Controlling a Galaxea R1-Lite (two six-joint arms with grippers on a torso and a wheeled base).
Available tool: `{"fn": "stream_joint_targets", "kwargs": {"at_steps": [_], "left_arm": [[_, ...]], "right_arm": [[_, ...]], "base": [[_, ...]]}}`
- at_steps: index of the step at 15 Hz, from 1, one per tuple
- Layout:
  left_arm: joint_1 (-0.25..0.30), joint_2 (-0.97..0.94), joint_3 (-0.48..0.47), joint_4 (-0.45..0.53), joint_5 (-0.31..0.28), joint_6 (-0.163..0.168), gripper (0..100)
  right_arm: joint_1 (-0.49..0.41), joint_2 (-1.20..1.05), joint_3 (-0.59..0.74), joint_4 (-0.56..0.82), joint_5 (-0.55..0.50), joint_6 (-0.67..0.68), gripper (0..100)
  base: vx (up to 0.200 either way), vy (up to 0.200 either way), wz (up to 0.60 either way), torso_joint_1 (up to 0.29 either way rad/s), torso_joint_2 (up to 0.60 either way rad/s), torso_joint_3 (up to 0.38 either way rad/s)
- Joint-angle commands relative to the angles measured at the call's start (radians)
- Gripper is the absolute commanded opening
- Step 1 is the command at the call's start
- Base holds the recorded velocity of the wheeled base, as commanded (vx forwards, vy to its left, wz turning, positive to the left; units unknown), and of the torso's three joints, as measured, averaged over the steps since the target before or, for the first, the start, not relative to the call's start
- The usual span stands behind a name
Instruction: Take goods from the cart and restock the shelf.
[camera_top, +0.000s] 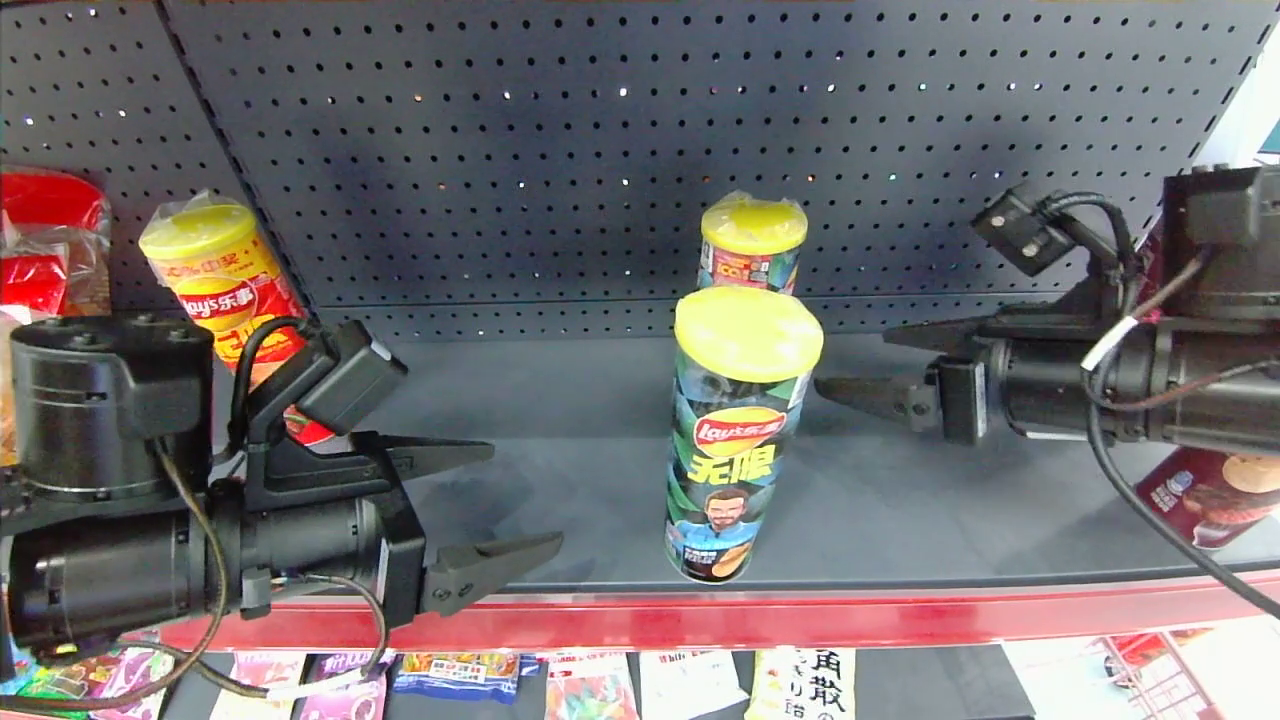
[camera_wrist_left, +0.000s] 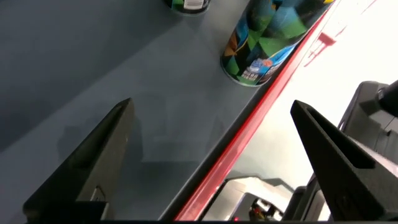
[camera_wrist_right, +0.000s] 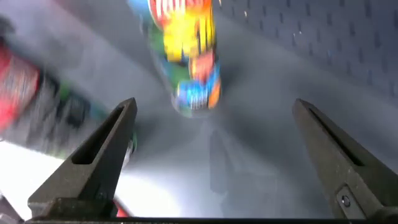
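Green can (camera_top: 742, 440) was found upright at shelf (camera_top: 600, 450) front, judged set down; left tool (camera_top: 525, 498) and right tool (camera_top: 852, 362) were spread, empty

- Head view: soft light falls from above and in front. Broad dim shadows cross the pegboard (camera_top: 640, 150), and pinpoints of light shine through some holes.
- Faint shadows lie on the shelf (camera_top: 900, 500) around the front chip can (camera_top: 742, 440); the red shelf edge (camera_top: 760, 620) gleams.
- Left wrist view: beyond that edge much is washed out white.
- Right wrist view: white glare covers part of the shelf.
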Motion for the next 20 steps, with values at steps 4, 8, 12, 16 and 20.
{"fn": "stream_joint_targets", "kwargs": {"at_steps": [4,8,12,16,20], "left_arm": [[-0.025,0.126,-0.036,-0.001,-0.014,0.031,100],[-0.030,0.211,-0.099,-0.001,-0.014,0.054,100],[-0.070,0.291,-0.174,-0.001,-0.014,0.057,100],[-0.070,0.327,-0.207,-0.001,-0.014,0.064,100],[-0.070,0.356,-0.236,-0.001,-0.006,0.064,100]], "right_arm": [[0.040,-0.346,0.303,0.001,-0.005,0.046,100],[0.046,-0.453,0.389,0.001,-0.011,0.050,100],[0.020,-0.464,0.389,0.001,-0.010,0.050,100],[0.020,-0.462,0.387,0.001,-0.010,0.050,100],[0.020,-0.461,0.387,0.000,-0.010,0.050,100]], "base": [[0.000,0.000,0.00,0.000,0.00,0.000],[0.000,0.000,0.00,0.000,0.00,0.000],[0.000,0.000,0.00,0.000,0.00,0.000],[0.000,0.000,0.00,0.000,0.00,0.000],[0.000,0.000,0.00,0.000,0.00,0.000]]}}
